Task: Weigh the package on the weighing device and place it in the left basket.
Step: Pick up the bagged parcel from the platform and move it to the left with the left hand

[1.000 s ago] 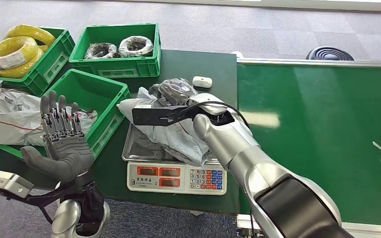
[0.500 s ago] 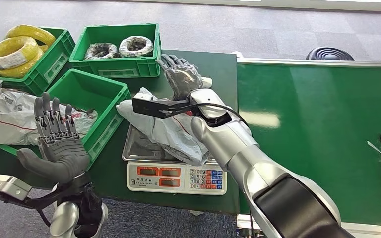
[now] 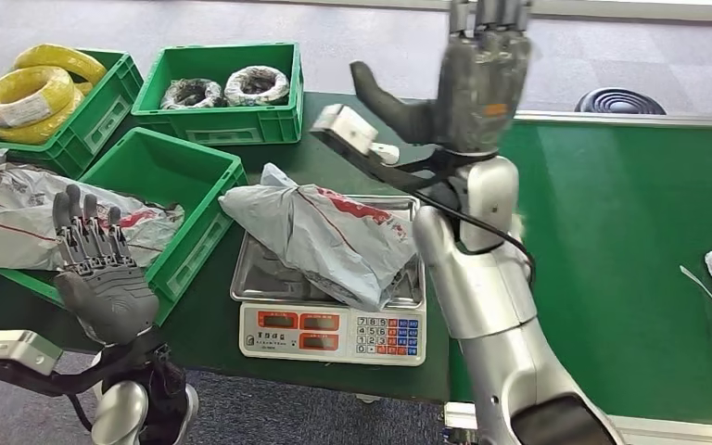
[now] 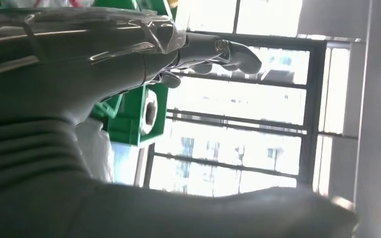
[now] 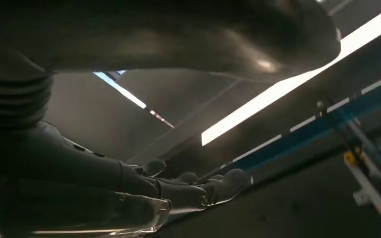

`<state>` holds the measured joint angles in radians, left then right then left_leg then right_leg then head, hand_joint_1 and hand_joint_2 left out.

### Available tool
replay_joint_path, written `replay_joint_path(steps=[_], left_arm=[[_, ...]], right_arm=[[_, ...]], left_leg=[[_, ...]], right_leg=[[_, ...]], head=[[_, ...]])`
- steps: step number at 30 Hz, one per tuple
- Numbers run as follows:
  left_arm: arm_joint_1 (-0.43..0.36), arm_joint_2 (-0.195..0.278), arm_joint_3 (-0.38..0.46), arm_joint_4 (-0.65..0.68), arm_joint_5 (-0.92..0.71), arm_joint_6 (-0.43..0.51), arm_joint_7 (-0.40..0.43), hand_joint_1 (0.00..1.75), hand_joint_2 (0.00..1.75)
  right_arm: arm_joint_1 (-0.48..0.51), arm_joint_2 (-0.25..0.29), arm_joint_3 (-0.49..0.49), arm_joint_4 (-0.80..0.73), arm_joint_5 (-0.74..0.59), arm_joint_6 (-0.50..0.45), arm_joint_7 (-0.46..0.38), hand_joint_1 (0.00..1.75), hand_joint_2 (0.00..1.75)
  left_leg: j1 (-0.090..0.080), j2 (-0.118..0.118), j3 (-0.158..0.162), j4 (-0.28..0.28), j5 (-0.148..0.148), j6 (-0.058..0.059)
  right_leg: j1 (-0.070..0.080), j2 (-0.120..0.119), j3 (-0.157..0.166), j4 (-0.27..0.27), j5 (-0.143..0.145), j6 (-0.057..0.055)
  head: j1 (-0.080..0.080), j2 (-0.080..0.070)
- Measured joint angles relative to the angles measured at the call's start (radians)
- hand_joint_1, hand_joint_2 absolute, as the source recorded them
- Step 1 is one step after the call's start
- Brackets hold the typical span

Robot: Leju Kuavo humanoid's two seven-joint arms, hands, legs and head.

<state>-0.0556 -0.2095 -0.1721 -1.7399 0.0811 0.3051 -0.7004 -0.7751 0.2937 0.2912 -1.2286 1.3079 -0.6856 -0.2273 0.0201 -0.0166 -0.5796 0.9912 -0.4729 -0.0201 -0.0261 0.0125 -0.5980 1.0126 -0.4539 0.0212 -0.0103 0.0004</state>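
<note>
grey package (image 3: 329, 239) | crumpled, lying on scale (image 3: 332, 324) pan | left basket (image 3: 153, 204) green, beside scale

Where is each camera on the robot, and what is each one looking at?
Head view: high on the body, looking down at the package on the scale; both arms show.
Left wrist view: behind the left robot hand, facing windows.
Right wrist view: behind the raised right robot hand, facing the ceiling.
Shared: head and left wrist views both show the left robot hand and green basket.

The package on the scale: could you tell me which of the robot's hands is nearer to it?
Right. The right hand is raised open just beyond the package on the scale; the left hand hovers open farther off, by the near green basket.
</note>
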Motion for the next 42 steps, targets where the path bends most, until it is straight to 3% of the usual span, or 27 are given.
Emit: replay_joint_path(steps=[2, 5, 8, 11, 19, 33, 37, 42], left_arm=[[-0.022, 0.000, 0.002, 0.022, -0.066, 0.069, 0.000, 0.00, 1.75], [-0.090, 0.002, 0.005, 0.076, -0.227, 0.155, 0.031, 0.00, 1.75], [-0.171, 0.007, -0.006, 0.137, -0.380, 0.173, 0.090, 0.00, 1.75], [-0.213, 0.010, -0.017, 0.174, -0.410, 0.177, 0.104, 0.00, 1.75], [-0.252, 0.014, -0.025, 0.219, -0.415, 0.178, 0.107, 0.00, 1.75], [-0.266, 0.015, -0.035, 0.240, -0.435, 0.177, 0.121, 0.00, 1.75], [-0.336, 0.015, -0.070, 0.294, -0.641, 0.176, 0.240, 0.00, 1.75], [-0.525, -0.003, -0.170, 0.495, -1.097, 0.166, 0.444, 0.00, 1.75]], right_arm=[[0.095, 0.019, -0.092, -0.184, -0.116, -0.008, -0.129, 0.00, 0.00], [0.254, 0.038, -0.181, -0.418, -0.301, -0.008, -0.240, 0.00, 0.00], [0.368, 0.049, -0.233, -0.559, -0.396, -0.007, -0.286, 0.00, 0.00], [0.422, 0.051, -0.261, -0.640, -0.410, -0.007, -0.295, 0.00, 0.00], [0.477, 0.051, -0.293, -0.728, -0.413, -0.006, -0.298, 0.00, 0.00], [0.491, 0.053, -0.309, -0.751, -0.417, -0.006, -0.298, 0.00, 0.00], [0.498, 0.053, -0.312, -0.751, -0.450, -0.006, -0.300, 0.00, 0.00], [0.507, 0.054, -0.315, -0.738, -0.467, -0.006, -0.289, 0.00, 0.00]], left_leg=[[0.000, 0.000, 0.000, 0.000, 0.000, 0.000], [0.000, 0.000, 0.001, 0.000, -0.001, 0.000], [0.000, 0.002, 0.002, 0.000, -0.001, 0.000], [0.000, 0.005, 0.004, 0.000, 0.000, 0.000], [0.000, 0.005, 0.004, 0.000, 0.000, 0.000], [0.000, 0.005, 0.004, 0.000, 0.000, 0.000], [0.000, 0.004, 0.004, 0.000, 0.000, 0.001], [-0.001, 0.003, 0.004, 0.001, 0.000, 0.001]], right_leg=[[0.000, 0.000, 0.000, 0.000, 0.000, 0.000], [0.000, 0.000, 0.001, -0.001, 0.000, 0.000], [0.000, 0.001, 0.002, -0.001, 0.000, 0.000], [0.000, 0.003, 0.002, -0.001, 0.001, 0.000], [0.000, 0.003, 0.002, -0.001, 0.001, 0.000], [0.000, 0.003, 0.002, -0.001, 0.001, 0.000], [0.000, 0.002, 0.003, -0.001, 0.001, 0.000], [-0.001, 0.002, 0.004, -0.001, 0.002, 0.001]], head=[[0.000, 0.000], [0.000, 0.000], [0.000, 0.000], [0.000, 0.000], [0.000, 0.000], [0.000, 0.000], [0.000, 0.000], [0.000, 0.000]])
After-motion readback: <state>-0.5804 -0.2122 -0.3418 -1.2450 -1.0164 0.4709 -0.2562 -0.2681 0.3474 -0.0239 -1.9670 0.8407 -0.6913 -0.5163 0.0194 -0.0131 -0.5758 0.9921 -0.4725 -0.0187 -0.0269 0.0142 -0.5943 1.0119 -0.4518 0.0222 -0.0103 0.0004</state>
